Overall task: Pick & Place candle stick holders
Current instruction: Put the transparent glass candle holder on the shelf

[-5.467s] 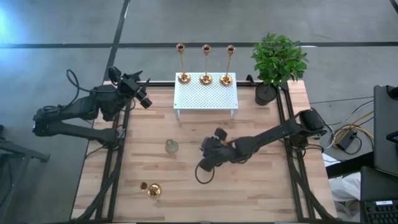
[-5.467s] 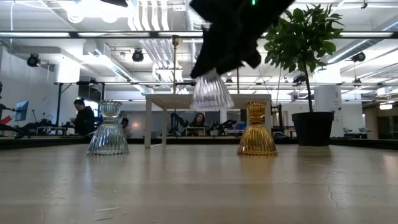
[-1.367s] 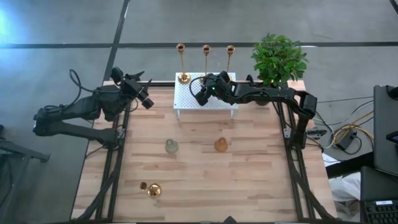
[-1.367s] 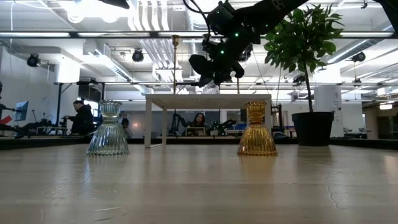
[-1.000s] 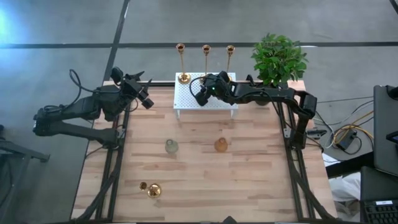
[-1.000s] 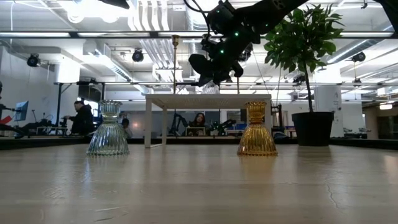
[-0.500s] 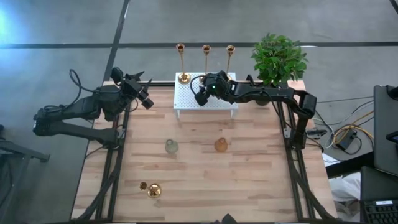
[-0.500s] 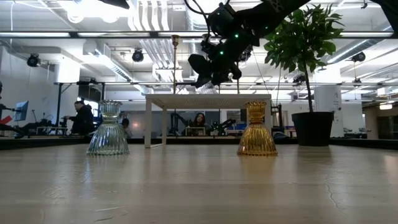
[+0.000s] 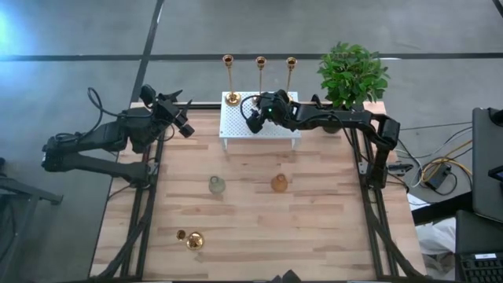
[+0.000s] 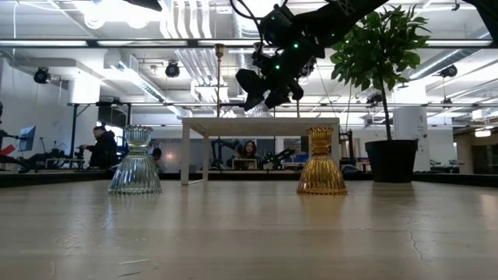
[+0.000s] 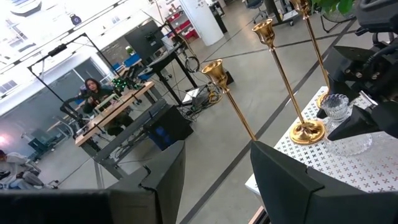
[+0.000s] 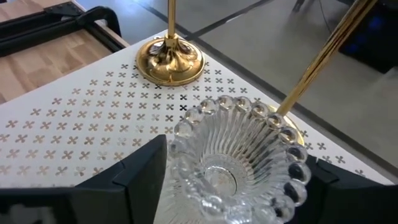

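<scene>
Three gold candle stick holders (image 9: pixel 260 79) stand by their round bases along the far edge of a white perforated stand (image 9: pixel 236 126). A fourth gold piece (image 9: pixel 194 240) is near the table's front left; I cannot tell whether it stands or lies. My right gripper (image 9: pixel 255 119) is open over the stand, its fingers on either side of a clear ribbed glass holder (image 12: pixel 242 162), which rests on the stand beside a gold base (image 12: pixel 169 59). My left gripper (image 9: pixel 185 126) waits open at the table's far left, facing the candlesticks (image 11: pixel 286 81).
A clear glass holder (image 9: pixel 216 185) and an amber glass holder (image 9: pixel 278 183) stand on the wooden table in front of the stand; both also show in the low view (image 10: pixel 136 159) (image 10: pixel 320 163). A potted plant (image 9: pixel 350 79) stands at the far right corner.
My right gripper has opened around the clear glass holder, which stays on the white stand.
</scene>
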Action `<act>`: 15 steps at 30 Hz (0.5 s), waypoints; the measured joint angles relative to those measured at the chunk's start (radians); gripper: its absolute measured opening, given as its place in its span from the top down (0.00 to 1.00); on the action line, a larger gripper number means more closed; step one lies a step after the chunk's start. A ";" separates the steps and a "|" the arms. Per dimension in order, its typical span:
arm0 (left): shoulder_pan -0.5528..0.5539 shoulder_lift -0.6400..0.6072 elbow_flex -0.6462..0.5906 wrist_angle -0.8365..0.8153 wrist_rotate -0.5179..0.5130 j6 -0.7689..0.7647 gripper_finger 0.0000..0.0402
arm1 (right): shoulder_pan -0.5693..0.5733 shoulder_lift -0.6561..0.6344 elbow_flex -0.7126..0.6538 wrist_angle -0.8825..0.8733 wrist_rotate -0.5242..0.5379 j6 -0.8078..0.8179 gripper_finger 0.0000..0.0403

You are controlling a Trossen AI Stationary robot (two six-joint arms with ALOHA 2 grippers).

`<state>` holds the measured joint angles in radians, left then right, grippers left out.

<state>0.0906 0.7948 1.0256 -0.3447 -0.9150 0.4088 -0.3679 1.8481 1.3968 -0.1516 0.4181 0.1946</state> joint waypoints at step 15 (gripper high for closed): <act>0.000 0.000 0.000 0.000 0.000 0.000 0.53 | 0.001 -0.019 0.001 -0.025 0.008 0.039 0.29</act>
<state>0.0906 0.7947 1.0256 -0.3447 -0.9153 0.4088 -0.3668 1.8289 1.3973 -0.1768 0.4259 0.2334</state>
